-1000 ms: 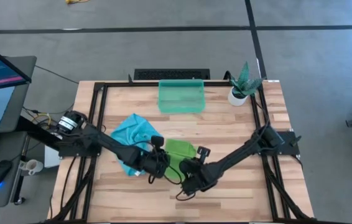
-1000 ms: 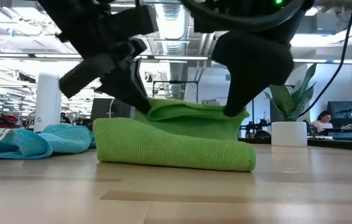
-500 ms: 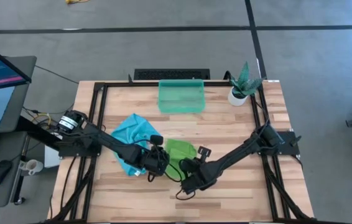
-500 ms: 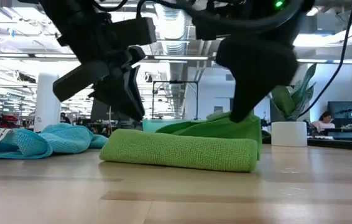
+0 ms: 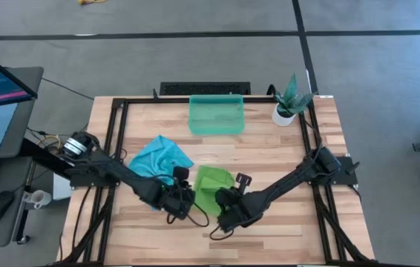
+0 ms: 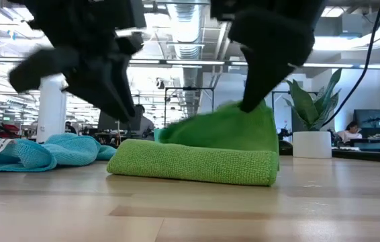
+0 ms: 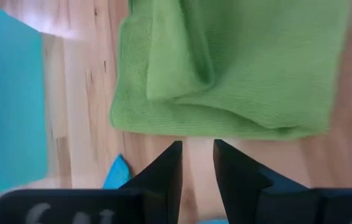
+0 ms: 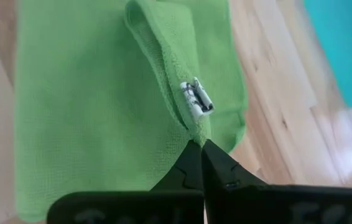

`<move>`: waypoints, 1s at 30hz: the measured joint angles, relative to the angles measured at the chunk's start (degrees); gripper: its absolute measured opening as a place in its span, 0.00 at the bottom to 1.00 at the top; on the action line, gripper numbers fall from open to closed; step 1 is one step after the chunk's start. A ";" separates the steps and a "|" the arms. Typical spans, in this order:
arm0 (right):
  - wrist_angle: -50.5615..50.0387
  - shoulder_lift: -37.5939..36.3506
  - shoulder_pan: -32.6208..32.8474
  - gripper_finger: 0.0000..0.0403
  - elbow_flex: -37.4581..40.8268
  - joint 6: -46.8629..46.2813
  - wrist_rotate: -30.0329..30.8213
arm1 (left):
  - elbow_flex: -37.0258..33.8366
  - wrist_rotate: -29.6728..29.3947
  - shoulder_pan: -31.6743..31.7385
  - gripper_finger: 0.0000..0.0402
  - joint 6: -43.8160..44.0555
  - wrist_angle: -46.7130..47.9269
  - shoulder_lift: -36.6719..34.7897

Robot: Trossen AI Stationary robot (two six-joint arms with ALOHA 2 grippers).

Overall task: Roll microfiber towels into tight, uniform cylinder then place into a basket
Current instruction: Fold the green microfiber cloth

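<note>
The lime green towel (image 5: 211, 182) lies folded on the table's middle, near side. Its lower layers rest flat (image 6: 190, 163) and its upper layer rises at one end. My right gripper (image 8: 196, 144) is shut on that raised layer. My left gripper (image 7: 197, 152) stands a little short of the towel's edge toward the table's left. Its fingers are a narrow gap apart and hold nothing. The turquoise towel (image 5: 162, 157) lies crumpled to the left of the green one. The teal basket (image 5: 215, 115) stands at the far edge. My right gripper pinches the green towel's upper layer between its two fingertips at a folded edge (image 8: 191, 127), just below the small white tag (image 8: 196, 99). The fingers slant down from the near right. That edge is lifted (image 6: 254, 121) while the rest of the towel lies on the table.
A white pot with a green plant (image 5: 288, 104) stands at the far right corner. Black frame rails (image 5: 117, 133) run along the table's left and right sides. Bare wood shows between the towels and the basket and along the near edge.
My left gripper has let go of the green towel's upper fold and drawn back toward the table's near left. That side of the fold has dropped flat. My right gripper has kept its hold and raised its end of the upper layer.
</note>
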State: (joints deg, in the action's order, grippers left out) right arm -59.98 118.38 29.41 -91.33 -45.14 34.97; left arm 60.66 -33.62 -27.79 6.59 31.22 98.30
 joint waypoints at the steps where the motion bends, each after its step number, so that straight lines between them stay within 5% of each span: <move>1: 0.32 -0.49 0.29 0.01 0.02 0.02 0.94 | 0.00 -0.13 -0.72 0.20 1.28 0.78 -0.71; 10: 1.85 -0.84 -3.36 0.01 -0.04 -0.16 5.09 | 0.07 -0.63 -7.03 0.20 12.12 2.32 -3.30; 30: 7.62 -2.98 0.57 0.01 -0.04 3.33 9.51 | 0.09 -3.54 -6.96 0.20 12.96 3.98 -3.21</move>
State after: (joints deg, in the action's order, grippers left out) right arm -52.36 115.40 29.97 -91.37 -41.81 44.48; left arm 60.75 -37.17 -34.75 19.56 35.20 95.09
